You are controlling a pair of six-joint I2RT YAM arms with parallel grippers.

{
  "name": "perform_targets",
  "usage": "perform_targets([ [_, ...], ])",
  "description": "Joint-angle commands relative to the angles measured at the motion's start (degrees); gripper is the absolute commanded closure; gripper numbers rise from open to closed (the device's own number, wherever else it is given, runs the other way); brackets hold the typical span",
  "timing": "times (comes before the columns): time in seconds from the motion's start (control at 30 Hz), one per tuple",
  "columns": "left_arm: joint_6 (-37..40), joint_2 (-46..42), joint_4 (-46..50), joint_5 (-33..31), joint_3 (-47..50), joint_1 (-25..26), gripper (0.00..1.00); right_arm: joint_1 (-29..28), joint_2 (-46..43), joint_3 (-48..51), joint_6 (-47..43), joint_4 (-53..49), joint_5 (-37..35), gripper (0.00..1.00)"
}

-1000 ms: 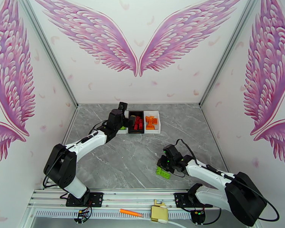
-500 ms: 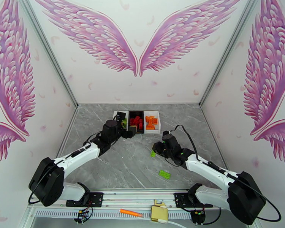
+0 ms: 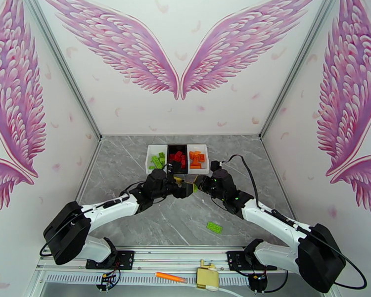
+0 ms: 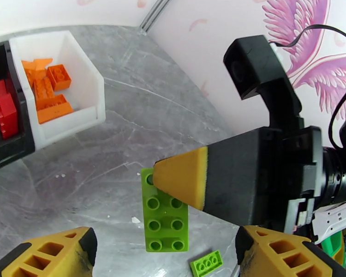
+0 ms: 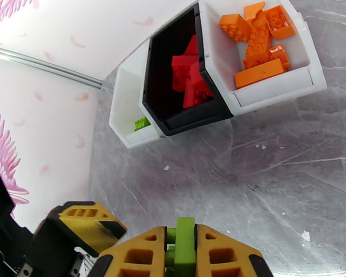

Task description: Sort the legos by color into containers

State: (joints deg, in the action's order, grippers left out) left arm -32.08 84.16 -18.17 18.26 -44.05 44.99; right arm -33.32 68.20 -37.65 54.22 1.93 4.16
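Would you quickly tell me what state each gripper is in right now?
Left gripper: open, holding nothing.
Right gripper: closed on a green brick.

1. The table top (image 3: 136,219) looks like grey veined stone, smooth with a soft sheen.
2. The white trays (image 5: 274,91) and the black tray (image 5: 168,51) are smooth, slightly glossy moulded plastic.
3. The legos (image 5: 258,72) are hard, shiny plastic, the lime lego (image 4: 166,218) included.
4. On the right gripper (image 5: 185,255) the fingers (image 5: 219,255) are matt yellow plastic with open ribbing.
5. The front rail (image 3: 175,254) looks like bare metal.
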Motion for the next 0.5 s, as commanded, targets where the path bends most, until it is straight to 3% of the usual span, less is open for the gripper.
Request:
perform_targets([
  [0.0,-2.49,2.15,-4.47,4.03,1.11,-0.07,0.21,0.98,-0.69,-1.34,2.12,3.02,1.66,0.89],
  [0.47,-3.23,7.31,-6.95,5.80,-1.86,-0.51,0.42,1.27,-0.62,-1.81,3.96,3.36,4.36,0.87],
])
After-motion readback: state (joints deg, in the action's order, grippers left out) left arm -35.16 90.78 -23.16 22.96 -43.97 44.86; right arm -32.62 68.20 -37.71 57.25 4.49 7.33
